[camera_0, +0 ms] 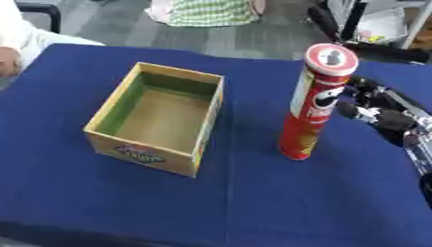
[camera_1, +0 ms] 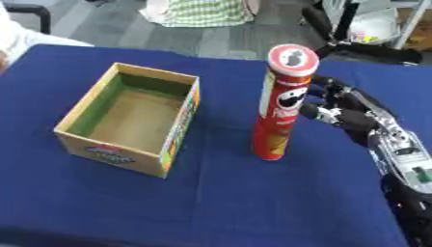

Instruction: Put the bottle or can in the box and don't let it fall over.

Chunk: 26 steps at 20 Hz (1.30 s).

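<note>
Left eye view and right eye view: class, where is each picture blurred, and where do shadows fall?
Left eye view: soft all over, the can's label smeared; faint shadow inside the box. Right eye view: the right hand is blurry beside the can; no glare on the blue cloth.

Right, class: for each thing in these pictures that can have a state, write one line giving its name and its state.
Chips can: upright on the blue cloth, lid on, outside the box.
Box: open-topped, empty, upright.
Right hand: beside the can, fingers spread, not closed round it.
Left hand: not in view.

Blue tablecloth (camera_0: 253, 202), grey floor (camera_0: 127, 24) beyond, green-checked cloth (camera_0: 211, 10) there.
</note>
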Each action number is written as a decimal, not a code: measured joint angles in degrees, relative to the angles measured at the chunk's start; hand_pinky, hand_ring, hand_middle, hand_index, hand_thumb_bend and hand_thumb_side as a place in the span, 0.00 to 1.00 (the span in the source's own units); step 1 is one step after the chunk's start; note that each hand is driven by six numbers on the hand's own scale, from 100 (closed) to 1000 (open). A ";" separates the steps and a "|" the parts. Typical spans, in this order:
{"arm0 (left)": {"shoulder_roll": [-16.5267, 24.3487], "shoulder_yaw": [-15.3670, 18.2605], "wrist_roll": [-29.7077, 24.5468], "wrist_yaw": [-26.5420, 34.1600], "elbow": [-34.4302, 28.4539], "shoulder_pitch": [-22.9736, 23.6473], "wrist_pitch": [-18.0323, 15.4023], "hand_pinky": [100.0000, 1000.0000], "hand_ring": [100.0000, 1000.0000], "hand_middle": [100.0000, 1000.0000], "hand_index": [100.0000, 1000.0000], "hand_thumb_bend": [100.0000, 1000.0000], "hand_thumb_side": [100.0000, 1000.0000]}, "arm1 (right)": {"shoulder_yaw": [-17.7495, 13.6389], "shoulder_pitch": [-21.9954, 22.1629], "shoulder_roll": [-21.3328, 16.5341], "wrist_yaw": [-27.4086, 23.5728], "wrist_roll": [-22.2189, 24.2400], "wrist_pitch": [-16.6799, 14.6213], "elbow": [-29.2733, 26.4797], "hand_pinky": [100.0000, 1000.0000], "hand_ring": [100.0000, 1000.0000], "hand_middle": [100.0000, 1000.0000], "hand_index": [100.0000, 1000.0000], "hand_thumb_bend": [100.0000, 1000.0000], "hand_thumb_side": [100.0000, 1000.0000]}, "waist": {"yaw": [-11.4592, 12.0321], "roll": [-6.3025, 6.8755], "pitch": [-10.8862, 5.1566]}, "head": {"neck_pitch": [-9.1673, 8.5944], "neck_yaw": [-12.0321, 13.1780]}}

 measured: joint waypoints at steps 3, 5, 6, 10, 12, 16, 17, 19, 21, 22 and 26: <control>0.00 0.00 0.00 0.00 0.00 0.00 0.00 0.90 0.74 0.80 0.81 0.00 0.69 | 0.03 -0.50 0.25 0.12 0.04 0.05 0.00 0.92 1.00 1.00 0.91 0.75 0.19 | 0.03 0.00 0.03 | -0.01 0.01; 0.00 -0.01 -0.01 0.00 0.00 0.00 0.00 0.90 0.74 0.80 0.81 0.00 0.69 | 0.07 -0.78 0.60 0.16 0.07 0.08 0.00 0.92 1.00 1.00 0.91 0.74 0.19 | 0.04 -0.01 0.04 | -0.02 0.01; 0.00 -0.01 -0.02 0.00 0.00 0.00 0.00 0.90 0.74 0.80 0.81 0.00 0.69 | 0.15 -0.96 0.73 0.20 0.09 0.10 0.00 0.92 1.00 1.00 0.91 0.74 0.20 | 0.06 -0.01 0.06 | -0.02 0.01; 0.00 -0.01 -0.04 0.00 0.00 0.00 -0.01 0.90 0.74 0.80 0.81 0.00 0.69 | 0.40 -1.37 1.36 0.53 0.25 0.26 -0.03 0.92 1.00 1.00 0.91 0.74 0.20 | 0.07 -0.01 0.09 | -0.02 0.01; 0.00 -0.01 -0.05 0.00 0.01 0.00 -0.01 0.90 0.74 0.80 0.81 0.00 0.69 | 0.46 -1.51 1.67 0.62 0.31 0.32 -0.15 0.92 1.00 1.00 0.91 0.74 0.20 | 0.12 -0.01 0.10 | -0.02 0.01; 0.00 -0.01 -0.06 0.00 0.01 0.00 -0.01 0.90 0.74 0.80 0.81 0.00 0.69 | 0.72 -1.81 2.13 0.74 0.38 0.38 -0.36 0.92 1.00 1.00 0.91 0.74 0.20 | 0.13 -0.01 0.11 | -0.02 0.09; 0.00 -0.02 -0.06 0.00 0.01 0.00 0.00 0.90 0.74 0.80 0.81 0.00 0.69 | 0.74 -1.96 2.16 0.82 0.41 0.41 -0.41 0.92 1.00 1.00 0.91 0.74 0.21 | 0.14 -0.01 0.12 | -0.02 0.12; 0.00 -0.02 -0.09 0.00 0.01 0.00 0.01 0.90 0.74 0.80 0.81 0.00 0.69 | 0.76 -2.03 2.19 1.03 0.47 0.46 -0.52 0.92 1.00 1.00 0.91 0.74 0.21 | 0.15 -0.01 0.13 | -0.03 0.23; 0.00 -0.02 -0.18 0.00 0.01 0.00 0.02 0.90 0.74 0.80 0.81 0.00 0.69 | 0.80 -2.30 2.40 1.27 0.55 0.55 -0.63 0.92 1.00 1.00 0.91 0.74 0.20 | 0.16 -0.01 0.14 | -0.19 0.26; 0.00 -0.02 -0.22 0.00 0.01 0.00 0.01 0.90 0.74 0.80 0.81 0.00 0.69 | 0.91 -2.48 2.57 1.40 0.57 0.57 -0.64 0.92 1.00 1.00 0.91 0.74 0.20 | 0.19 -0.01 0.15 | -0.26 0.26; 0.00 -0.04 -0.30 0.00 0.01 -0.01 0.01 0.90 0.74 0.80 0.81 0.00 0.69 | 1.15 -2.52 2.69 1.60 0.68 0.70 -0.81 0.92 1.00 1.00 0.91 0.75 0.20 | 0.33 -0.03 0.17 | -0.49 0.28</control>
